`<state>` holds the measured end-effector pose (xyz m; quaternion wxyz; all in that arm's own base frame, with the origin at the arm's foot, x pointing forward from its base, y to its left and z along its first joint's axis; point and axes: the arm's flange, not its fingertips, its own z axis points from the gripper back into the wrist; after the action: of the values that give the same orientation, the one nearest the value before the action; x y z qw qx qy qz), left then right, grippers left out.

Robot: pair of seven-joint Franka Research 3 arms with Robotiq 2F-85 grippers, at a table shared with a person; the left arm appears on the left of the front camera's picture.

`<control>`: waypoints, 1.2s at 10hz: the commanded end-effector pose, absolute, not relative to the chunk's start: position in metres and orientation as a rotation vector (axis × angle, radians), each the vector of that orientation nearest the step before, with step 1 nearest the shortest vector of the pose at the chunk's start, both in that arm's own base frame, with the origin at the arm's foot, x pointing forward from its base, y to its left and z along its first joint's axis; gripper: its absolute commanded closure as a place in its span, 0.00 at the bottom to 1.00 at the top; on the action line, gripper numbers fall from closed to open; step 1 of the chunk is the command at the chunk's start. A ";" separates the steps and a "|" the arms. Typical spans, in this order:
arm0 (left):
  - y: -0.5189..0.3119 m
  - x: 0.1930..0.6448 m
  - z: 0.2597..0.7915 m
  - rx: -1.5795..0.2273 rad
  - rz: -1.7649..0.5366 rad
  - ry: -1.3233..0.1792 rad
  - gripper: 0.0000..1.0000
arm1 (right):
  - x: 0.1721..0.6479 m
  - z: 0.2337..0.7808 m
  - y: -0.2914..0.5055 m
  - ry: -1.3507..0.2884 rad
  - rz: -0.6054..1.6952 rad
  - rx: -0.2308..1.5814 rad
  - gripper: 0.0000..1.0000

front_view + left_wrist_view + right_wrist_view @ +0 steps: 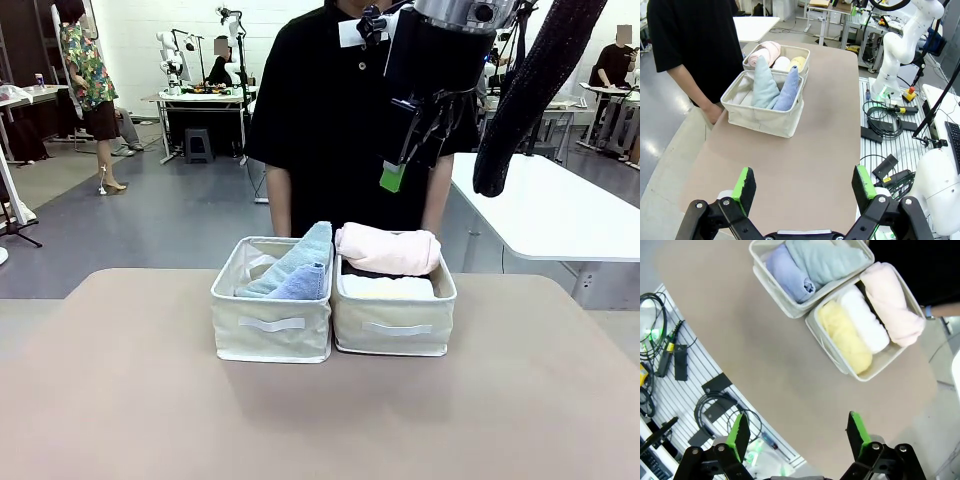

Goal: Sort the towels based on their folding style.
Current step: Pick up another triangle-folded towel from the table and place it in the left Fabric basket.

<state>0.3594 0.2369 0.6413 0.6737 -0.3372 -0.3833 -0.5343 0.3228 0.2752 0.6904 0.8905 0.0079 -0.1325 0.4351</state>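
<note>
Front view: pale teal folded terry towel (pixel 300 255) and lavender-blue folded towel (pixel 304 284) in left cream fabric bin (pixel 272 326); pale pink rolled towel (pixel 387 250) atop right bin (pixel 392 326). Left pincer (pixel 805 184) released, right pincer (pixel 798 434) released, both above tan surface (pixel 120 400).

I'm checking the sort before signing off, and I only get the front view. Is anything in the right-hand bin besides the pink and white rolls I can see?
Observer: Yes. The right wrist view shows a yellow rolled towel beside the white roll in that bin.
Operator: Is either gripper holding a towel?
Observer: No. The left gripper and the right gripper are both open, with nothing between the fingers.
</note>
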 end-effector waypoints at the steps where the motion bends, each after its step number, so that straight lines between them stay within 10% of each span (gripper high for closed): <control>1: 0.238 0.358 0.643 -0.761 -1.212 -0.882 0.00 | 0.323 0.692 0.276 -0.267 0.896 0.007 0.00; 8: 0.238 0.358 0.643 -0.761 -1.212 -0.882 0.00 | 0.323 0.690 0.275 -0.275 0.904 0.016 0.00; 12: 0.238 0.358 0.643 -0.761 -1.212 -0.882 0.00 | 0.324 0.707 0.104 -0.481 1.028 0.483 0.00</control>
<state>0.3594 0.2371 0.6412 0.6739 -0.3371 -0.3833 -0.5341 0.3337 0.1374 0.7267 0.8468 0.1568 -0.2210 0.4577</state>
